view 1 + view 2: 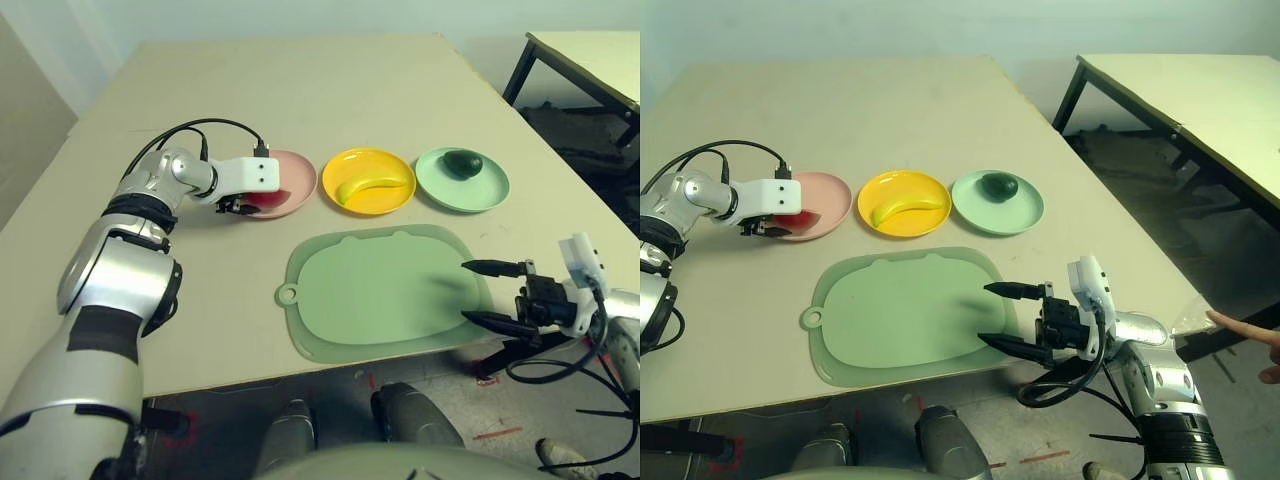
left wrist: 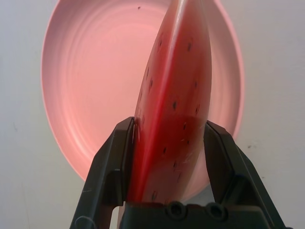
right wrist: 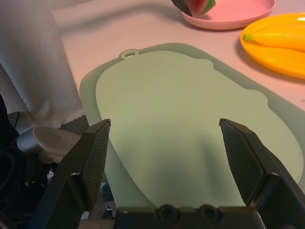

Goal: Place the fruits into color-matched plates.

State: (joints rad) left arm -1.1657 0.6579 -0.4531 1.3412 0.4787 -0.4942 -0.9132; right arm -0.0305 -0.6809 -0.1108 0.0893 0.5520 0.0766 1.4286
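The watermelon wedge (image 2: 174, 100) is seen most fully in the left wrist view, where its glossy red flesh, dotted with small dark seeds, is clamped between the two black fingers (image 2: 112, 167) of the left gripper (image 1: 237, 206) and held edge-up over the pale pink plate (image 2: 86, 95). In the head views much of the wedge is hidden behind the white wrist housing, and only a strip of red is seen at the near side of the pink plate. Its green rind is caught only in the right wrist view, as a small red and green piece at the plate's rim. Whether the wedge touches the plate cannot be told.

The yellow banana (image 1: 372, 186) is laid curved in the bright yellow plate (image 1: 345, 165), just beside the pink one; a green tip on it is shown in the right wrist view. The small dark green avocado (image 1: 463, 163) is set in the far part of the mint green plate (image 1: 440, 190). The three plates are lined up in a row on the beige table (image 1: 300, 90).

Nearer the robot, the large green mat (image 1: 380, 290) with its ring tab is spread bare. The right gripper (image 1: 1005, 317) is held at the mat's right edge with its fingers spread wide and nothing between them. A person's fingertip is glimpsed at the right edge of the right eye view
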